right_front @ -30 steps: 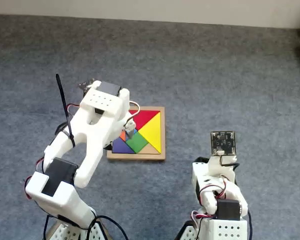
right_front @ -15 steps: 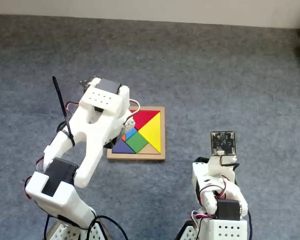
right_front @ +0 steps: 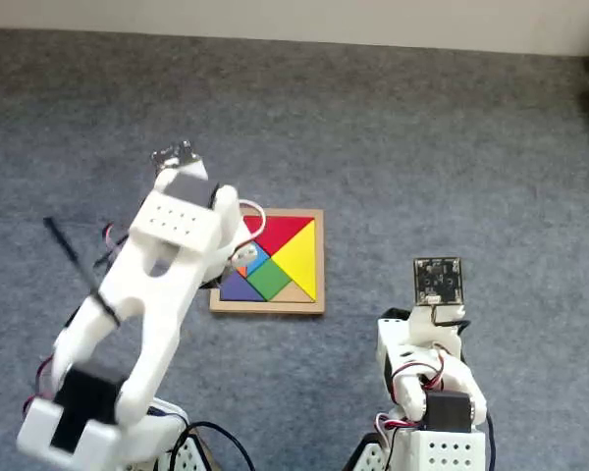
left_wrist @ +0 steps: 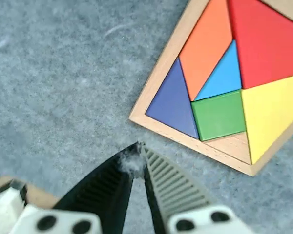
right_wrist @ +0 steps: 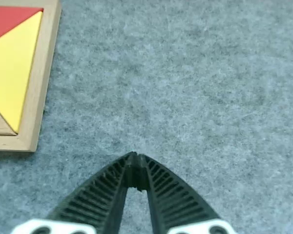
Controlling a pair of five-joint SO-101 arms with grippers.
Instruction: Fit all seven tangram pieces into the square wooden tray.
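A: Where does the square wooden tray [right_front: 267, 308] sit, and how much room is around it?

B: Flat on the grey bench [right_front: 452, 147], near the middle. Bare grey runs off beyond its far edge and its right edge. The left arm [right_front: 162, 265] overhangs its left rim. The right arm [right_front: 427, 378] stands at the front, well apart from the right rim.

A: What lies inside?

B: A red triangle [left_wrist: 266, 44] and a yellow triangle [left_wrist: 276, 114] fill one half. An orange piece [left_wrist: 207, 48], a small blue triangle [left_wrist: 225, 75], a green square [left_wrist: 218, 116] and a purple triangle [left_wrist: 172, 103] lie edge to edge in the other. A wood-coloured triangle [left_wrist: 234, 145] sits against the rim between green and yellow — piece or bare tray floor, I cannot tell.

A: And the grippers?

B: The left gripper [left_wrist: 136, 152] has its jaws pinched together on nothing, over bare bench just off the tray's purple corner. The right gripper [right_wrist: 135, 163] is closed too and empty, over open bench near the corner by the yellow triangle.

A: Against a second ago?

B: Then the left gripper was over the orange and blue pieces. Now it is drawn back off the tray's edge and the arm leans further left — its black cable [right_front: 74, 257] has swung with it. Tray, pieces and right arm keep their places.
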